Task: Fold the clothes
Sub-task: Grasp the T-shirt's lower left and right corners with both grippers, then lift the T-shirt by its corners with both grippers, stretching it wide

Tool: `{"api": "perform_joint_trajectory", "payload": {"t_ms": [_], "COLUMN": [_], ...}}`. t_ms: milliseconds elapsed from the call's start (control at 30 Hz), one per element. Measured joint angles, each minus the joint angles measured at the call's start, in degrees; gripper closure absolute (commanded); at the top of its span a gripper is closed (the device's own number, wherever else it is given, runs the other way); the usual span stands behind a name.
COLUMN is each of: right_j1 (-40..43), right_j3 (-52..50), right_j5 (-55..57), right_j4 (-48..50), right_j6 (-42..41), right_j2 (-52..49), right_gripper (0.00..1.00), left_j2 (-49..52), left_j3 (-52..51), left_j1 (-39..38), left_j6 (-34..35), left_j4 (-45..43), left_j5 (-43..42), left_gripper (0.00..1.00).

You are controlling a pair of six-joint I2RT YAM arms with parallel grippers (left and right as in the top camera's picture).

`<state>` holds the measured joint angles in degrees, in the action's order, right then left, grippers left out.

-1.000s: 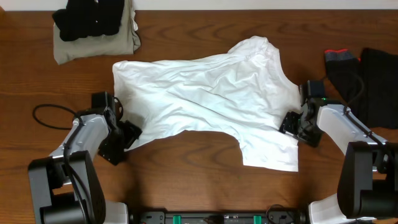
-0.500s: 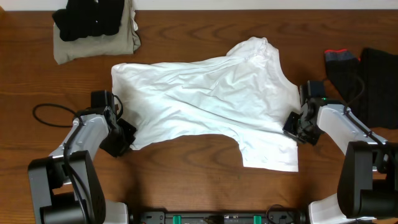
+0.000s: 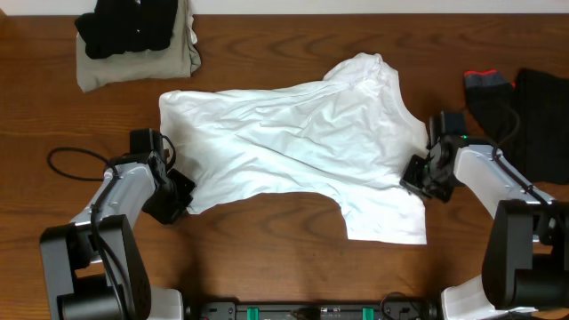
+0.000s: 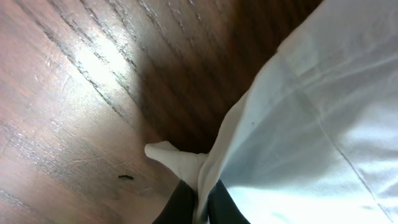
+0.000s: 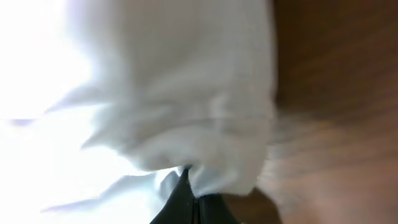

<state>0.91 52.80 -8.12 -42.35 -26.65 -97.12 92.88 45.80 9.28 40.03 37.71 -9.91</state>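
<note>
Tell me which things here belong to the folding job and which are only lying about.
Job: shirt, pinched at its edges by the shut left gripper and right gripper; black cloth on khaki cloth, far left; black clothes, far right.
Lying about: nothing.

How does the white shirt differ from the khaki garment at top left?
The white shirt lies spread out and wrinkled mid-table; the khaki garment sits folded at top left. The shirt is pinched by the left gripper and right gripper; the khaki garment is untouched, with a black garment on it. Both rest on the table.
</note>
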Motion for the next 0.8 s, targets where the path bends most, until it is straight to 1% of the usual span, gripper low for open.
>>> {"api": "perform_joint_trajectory", "payload": {"t_ms": [133,267,433,533,667,800], "right_j1": [0.00,0.00,0.00,0.00,0.00,0.00], "right_j3": [1.66,3.34,4.48,4.48,4.50,4.57], "right_j5": [-2.12,-3.04,-3.72,-3.89,-3.96,-4.13], "right_j4": [-0.52,-3.58,-5.75,-7.10,-8.61,-9.55], "right_j6": [1.62,2.16,2.40,2.43,2.40,2.36], "right_j2": [0.00,0.00,1.22,4.59,11.50,17.09], "right_gripper": [0.99,0.99,0.99,0.99,0.99,0.99], "left_j2": [-0.11,-1.22,-7.72,-13.20,-20.41,-26.08], "left_j3": [0.00,-0.35,-0.55,-0.55,-0.57,-0.57], "left_j1": [0.00,0.00,0.00,0.00,0.00,0.00], "left_j6": [-1.20,-3.45,-5.16,-5.64,-5.84,-5.86], "left_j4": [0.15,1.07,3.67,5.88,8.68,10.78], "left_j5": [-0.07,-0.92,-2.12,-2.54,-3.06,-3.26], "left_gripper": [0.94,0.94,0.94,0.94,0.94,0.94]}}
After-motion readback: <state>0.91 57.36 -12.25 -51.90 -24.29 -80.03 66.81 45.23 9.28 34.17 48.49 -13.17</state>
